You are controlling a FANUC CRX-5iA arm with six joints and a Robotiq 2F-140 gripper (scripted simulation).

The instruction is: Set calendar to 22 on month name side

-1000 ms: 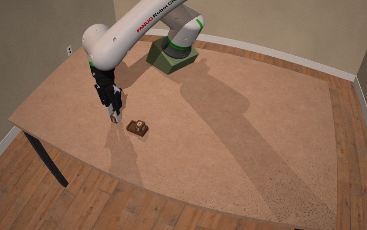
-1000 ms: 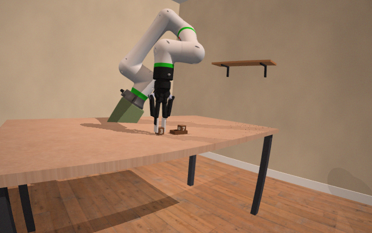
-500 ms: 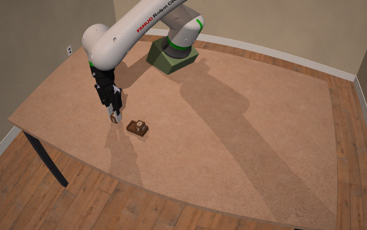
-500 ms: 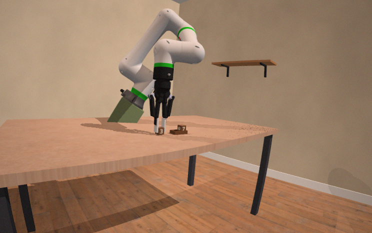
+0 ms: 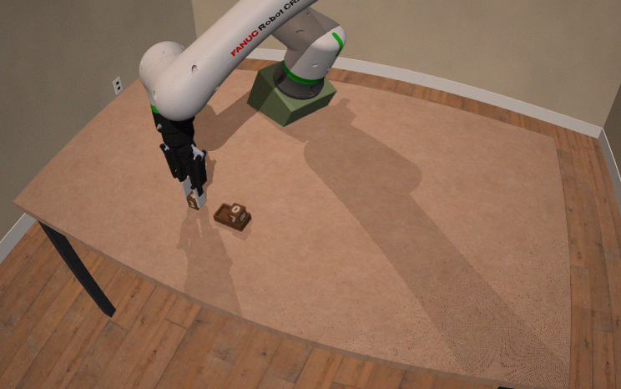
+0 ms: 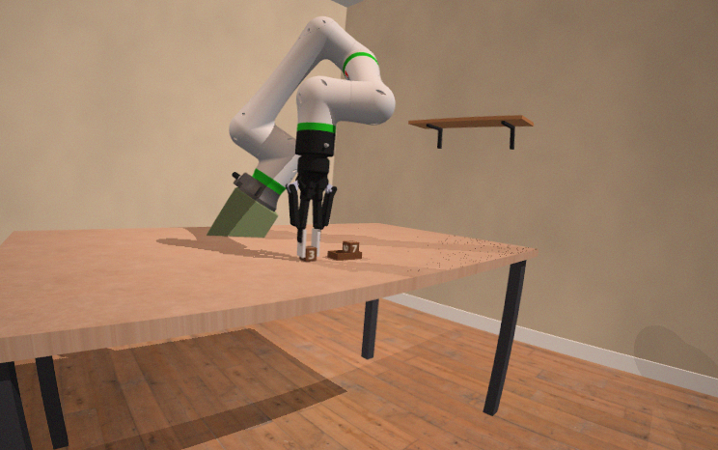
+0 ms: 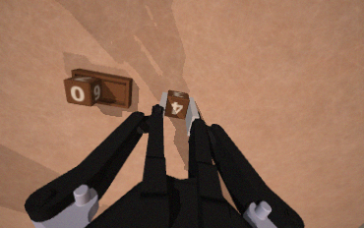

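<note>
My gripper [image 5: 194, 199] [image 6: 309, 253] [image 7: 176, 102] is shut on a brown digit cube [image 5: 193, 199] [image 6: 310, 254] [image 7: 176, 104] and holds it at the table top, left of the tray. The cube shows a 4 in the wrist view and a 3 in the exterior view. The dark brown tray [image 5: 224, 217] [image 6: 339, 255] [image 7: 120, 90] lies flat on the table. The second cube [image 5: 238, 212] [image 6: 350, 246] [image 7: 81, 91] stands in the tray's one end. It shows a 0 on top, and a 7 in the exterior view. The tray's other half is free.
The arm's green base [image 5: 290, 93] [image 6: 242, 214] stands at the back of the wooden table [image 5: 412, 229] [image 6: 132, 286]. A wall shelf [image 6: 471, 122] hangs far to the right.
</note>
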